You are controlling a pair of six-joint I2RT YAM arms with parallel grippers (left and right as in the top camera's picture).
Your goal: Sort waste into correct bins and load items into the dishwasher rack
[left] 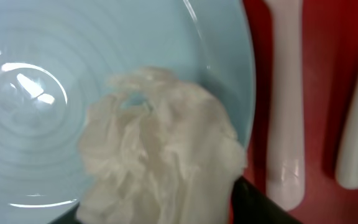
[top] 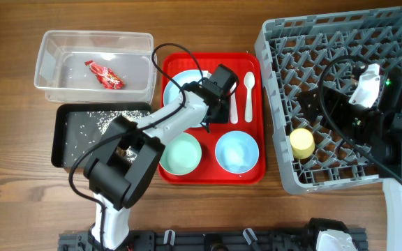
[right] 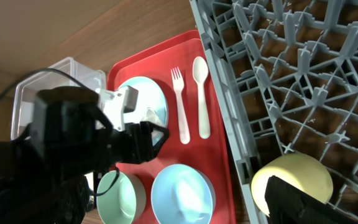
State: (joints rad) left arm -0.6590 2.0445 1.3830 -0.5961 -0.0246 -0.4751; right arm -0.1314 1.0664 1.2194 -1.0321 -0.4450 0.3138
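Observation:
My left gripper (top: 211, 111) is down on the round light blue plate (top: 180, 87) on the red serving tray (top: 208, 171). In the left wrist view its fingers (left: 154, 214) are closing on the crumpled white tissue (left: 160, 143), which still rests on the plate (left: 36, 124). The white fork (top: 233, 104) and spoon (top: 249, 90) lie right of the plate. The pale green bowl (top: 181, 153) and light blue bowl (top: 236, 151) stand at the tray's front. The yellow cup (top: 301, 143) sits in the grey rack (top: 340, 42). My right gripper (top: 319, 118) hovers open high above the rack.
The clear tub (top: 61, 49) at the back left holds the red snack wrapper (top: 105, 75). The black tray (top: 61, 150) in front of it holds scattered rice grains (top: 93, 124). The rack fills the right side, and its left wall runs close to the red tray.

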